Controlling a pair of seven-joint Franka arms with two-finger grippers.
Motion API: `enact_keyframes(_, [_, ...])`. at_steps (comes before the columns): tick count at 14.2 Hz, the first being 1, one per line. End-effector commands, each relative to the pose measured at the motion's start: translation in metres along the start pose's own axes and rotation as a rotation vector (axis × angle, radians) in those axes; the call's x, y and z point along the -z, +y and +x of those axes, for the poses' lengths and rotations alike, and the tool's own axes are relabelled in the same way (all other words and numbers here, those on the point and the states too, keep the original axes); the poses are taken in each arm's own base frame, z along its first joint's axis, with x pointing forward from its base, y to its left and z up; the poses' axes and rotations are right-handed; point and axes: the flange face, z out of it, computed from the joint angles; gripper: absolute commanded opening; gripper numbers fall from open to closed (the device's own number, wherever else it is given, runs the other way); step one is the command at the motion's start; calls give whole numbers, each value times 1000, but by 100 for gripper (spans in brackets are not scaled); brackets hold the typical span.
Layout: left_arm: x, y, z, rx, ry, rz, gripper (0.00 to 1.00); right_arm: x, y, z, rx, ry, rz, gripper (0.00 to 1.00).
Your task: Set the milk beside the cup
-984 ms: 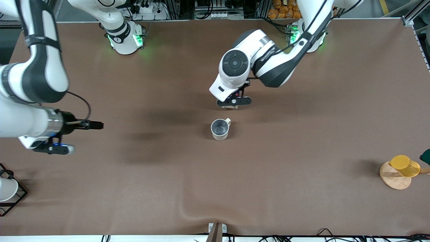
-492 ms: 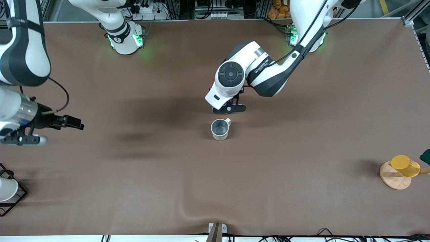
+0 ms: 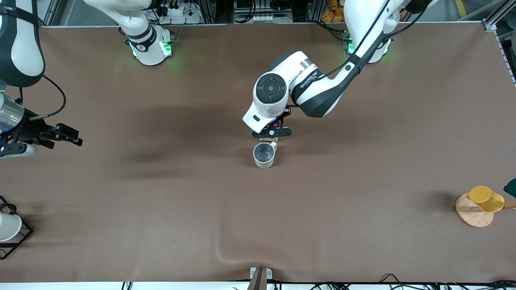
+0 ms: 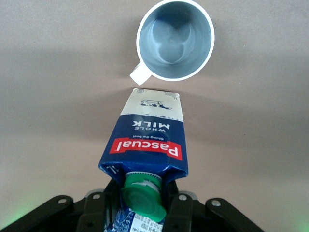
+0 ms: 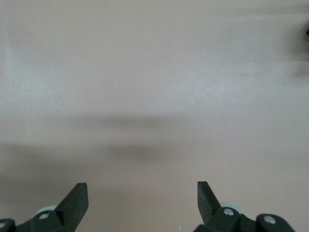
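Observation:
The milk (image 4: 145, 140) is a dark blue carton with a green cap (image 4: 143, 195), a red label band and a whitish base. My left gripper (image 4: 142, 203) is shut on its top, just under the cap. The carton's base is close beside the handle of the cup (image 4: 175, 39), an off-white mug with a grey interior, standing upright. In the front view my left gripper (image 3: 271, 135) hides most of the milk right beside the cup (image 3: 264, 155). My right gripper (image 3: 68, 135) is open and empty over bare table at the right arm's end, and also shows in the right wrist view (image 5: 142, 203).
A yellow cup (image 3: 485, 198) hangs on a wooden mug stand with a round base at the left arm's end. A white cup in a black wire rack (image 3: 10, 229) sits at the right arm's end. The brown cloth has a fold (image 3: 242, 253) near the front edge.
My left gripper has carried the milk toward the cup, closing the gap to its handle. My right arm has drawn back toward its end of the table.

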Motion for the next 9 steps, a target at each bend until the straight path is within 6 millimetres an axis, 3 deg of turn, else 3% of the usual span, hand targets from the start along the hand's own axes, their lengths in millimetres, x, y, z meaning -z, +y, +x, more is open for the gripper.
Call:
enact_keyframes(1, [-4, 8, 10, 4, 26, -12, 36, 15, -1, -13, 10, 19, -18, 100])
enact_keyframes(3, [-10, 11, 13, 7, 31, -27, 40, 34, -23, -15, 18, 22, -14, 100])
enact_keyframes(4, [-11, 11, 14, 9, 33, -29, 46, 54, -39, -12, 1, 8, -17, 100])
enact_keyframes(5, [-11, 11, 14, 8, 31, -29, 61, 78, -45, -10, -33, -18, -45, 100])
enact_keyframes(6, [-12, 11, 14, 10, 30, -28, 84, 93, -49, -8, -49, -28, -74, 100])
enact_keyframes(7, [-12, 11, 14, 8, 30, -25, 100, 99, -51, -7, -47, -29, -76, 100])
enact_keyframes(9, [-1, 9, 11, 16, 39, -29, 100, 105, -53, -8, -47, -24, -79, 100])
